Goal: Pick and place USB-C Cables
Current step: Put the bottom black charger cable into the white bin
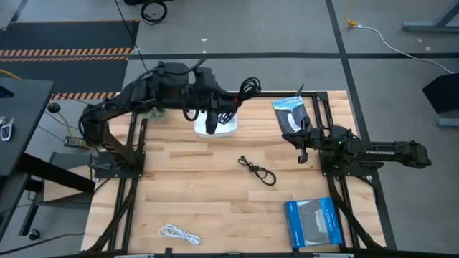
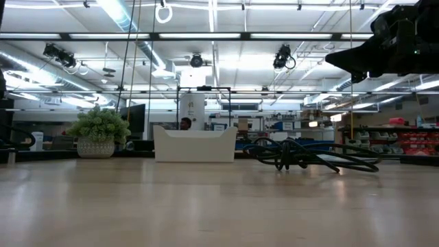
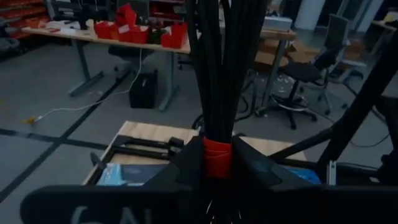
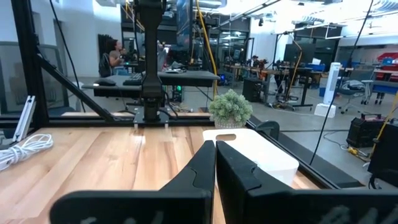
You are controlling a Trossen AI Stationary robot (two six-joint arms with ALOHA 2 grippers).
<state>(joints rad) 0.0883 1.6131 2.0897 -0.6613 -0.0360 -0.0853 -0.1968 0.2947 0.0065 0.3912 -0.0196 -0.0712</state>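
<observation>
My left gripper (image 1: 211, 123) hangs over the white tray (image 1: 228, 130) at the table's far middle, shut on the black cable bundle with the red tie (image 3: 216, 155). Its loops (image 1: 247, 89) stick out beside the arm. A second black cable (image 1: 257, 170) lies loose on the wood at mid-table and also shows in the low view (image 2: 302, 154). The white cable (image 1: 179, 233) lies by the near edge. No pale blue-grey cable shows. My right gripper (image 1: 301, 148) waits shut above the table's right side. My left gripper pinches the black bundle between its two fingers at the red tie (image 3: 216, 163). The black strands (image 3: 219, 68) run on in a tight sheaf past the fingers. The bundle is lifted clear, above the tray.
One flat blue packet (image 1: 290, 111) lies at the far right and another (image 1: 312, 222) at the near right. A small potted plant (image 2: 99, 134) stands at the far left by the tray (image 2: 195, 144). Bare wood stretches across the middle and near left.
</observation>
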